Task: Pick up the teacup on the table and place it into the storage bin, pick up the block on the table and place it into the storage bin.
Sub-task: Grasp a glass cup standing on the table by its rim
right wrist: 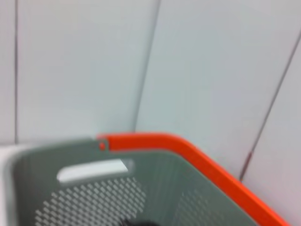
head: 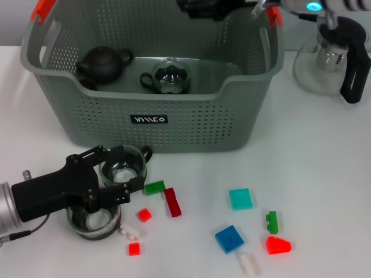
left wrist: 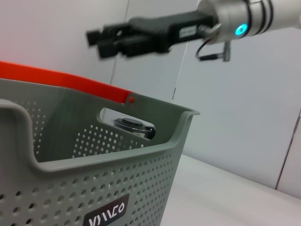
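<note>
The grey-green storage bin stands at the back centre of the table, and its orange handle shows low in the right wrist view. A glass teacup and a dark teapot lie inside it. In front of the bin, my left gripper is open over a second glass teacup, low at the table. A third glass teacup stands under that arm. Several coloured blocks lie on the table, among them a green block and a dark red block. My right gripper hangs open and empty above the bin's far rim.
A glass teapot with a black handle stands at the back right. Teal, blue, red and white blocks are scattered at the front right. The bin's front wall rises close before the left wrist.
</note>
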`<move>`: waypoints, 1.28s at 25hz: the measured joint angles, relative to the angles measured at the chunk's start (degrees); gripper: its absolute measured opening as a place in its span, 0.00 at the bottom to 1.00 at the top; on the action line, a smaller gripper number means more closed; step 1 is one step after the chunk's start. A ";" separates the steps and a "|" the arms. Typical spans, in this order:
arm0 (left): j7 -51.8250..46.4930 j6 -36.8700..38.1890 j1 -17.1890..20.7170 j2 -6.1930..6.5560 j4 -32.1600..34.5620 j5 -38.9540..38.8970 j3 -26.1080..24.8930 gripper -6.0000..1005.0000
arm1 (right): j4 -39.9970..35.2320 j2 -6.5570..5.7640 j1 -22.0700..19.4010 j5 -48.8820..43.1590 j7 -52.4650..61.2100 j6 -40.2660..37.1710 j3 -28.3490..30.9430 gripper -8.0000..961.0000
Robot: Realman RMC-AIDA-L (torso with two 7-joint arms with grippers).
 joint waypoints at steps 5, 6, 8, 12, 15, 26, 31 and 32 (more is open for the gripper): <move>-0.09 0.41 0.00 0.14 0.16 0.00 0.01 0.87 | -8.97 -0.16 -5.06 6.83 0.06 -9.53 1.86 0.68; -0.10 0.48 0.00 0.16 0.18 0.00 0.00 0.87 | -10.38 -0.23 -5.87 8.08 0.15 -12.72 2.92 0.68; -0.10 0.57 0.00 0.17 0.24 -0.01 0.00 0.87 | -12.23 -0.30 -6.92 9.93 0.31 -18.66 5.48 0.68; -0.10 1.37 0.00 0.23 0.53 0.00 0.01 0.87 | -13.31 -0.55 -7.35 10.41 0.30 -32.31 10.89 0.68; -0.15 2.62 0.00 0.41 0.99 0.33 0.00 0.87 | -13.49 -0.80 -8.46 9.14 -1.35 -38.96 12.48 0.68; -5.53 4.75 1.14 0.75 9.94 3.26 0.69 0.87 | -12.90 0.06 -17.12 8.47 -7.71 -41.55 6.23 0.67; -10.80 5.34 0.70 1.02 20.29 8.55 0.71 0.87 | -11.40 0.17 -17.49 8.57 -6.65 -39.97 2.63 0.67; -11.52 5.35 0.45 1.14 21.38 9.47 0.71 0.87 | -11.05 0.22 -17.32 8.60 -6.30 -39.42 2.26 0.67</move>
